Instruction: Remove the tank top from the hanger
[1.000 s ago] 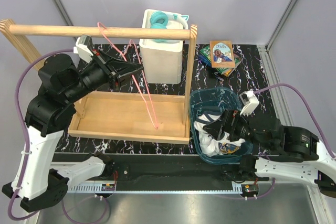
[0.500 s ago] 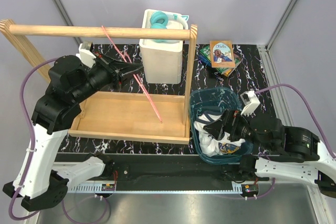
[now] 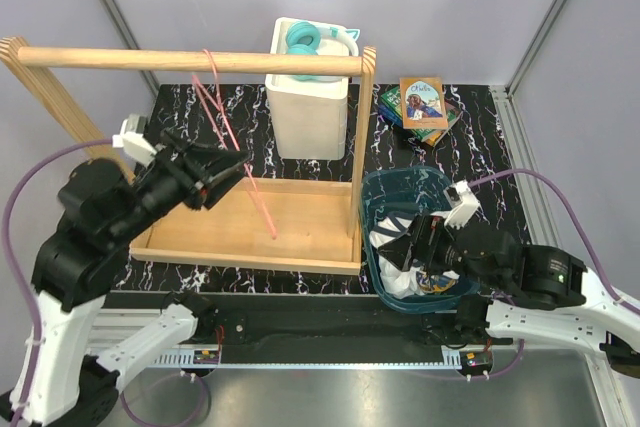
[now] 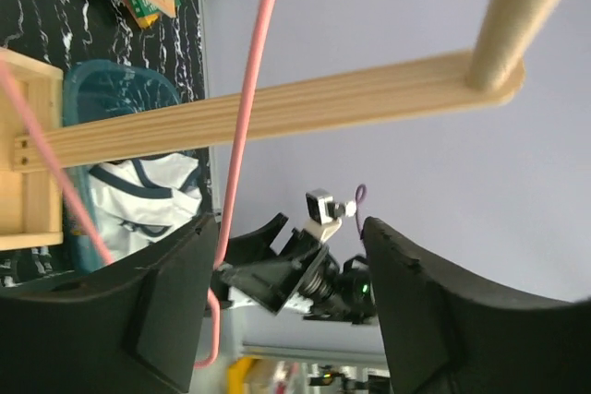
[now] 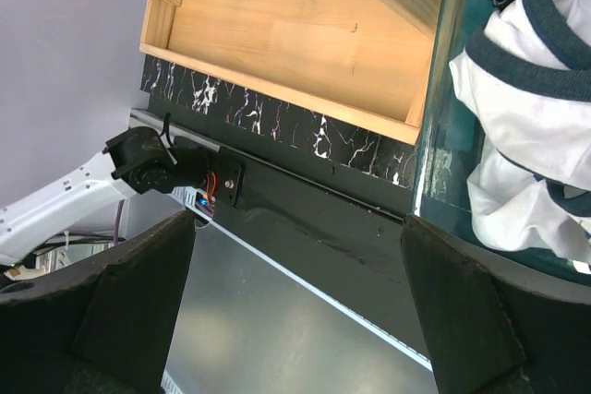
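We find the tank top (image 5: pixel 517 182) bunched in the teal bin (image 3: pixel 400 179) beneath our spread, empty right gripper (image 5: pixel 295 223), the bare hanger (image 4: pixel 246 126) dangling beside the spread left gripper (image 4: pixel 288 228).

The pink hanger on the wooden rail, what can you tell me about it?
The hanger is thin pink-red wire, a triangle with a hook. The hook sits over the wooden rail, and it hangs tilted, its lower corner above the wooden tray. It is bare, with no cloth on it. One side runs between the open fingers of the left gripper; whether they touch it cannot be told.
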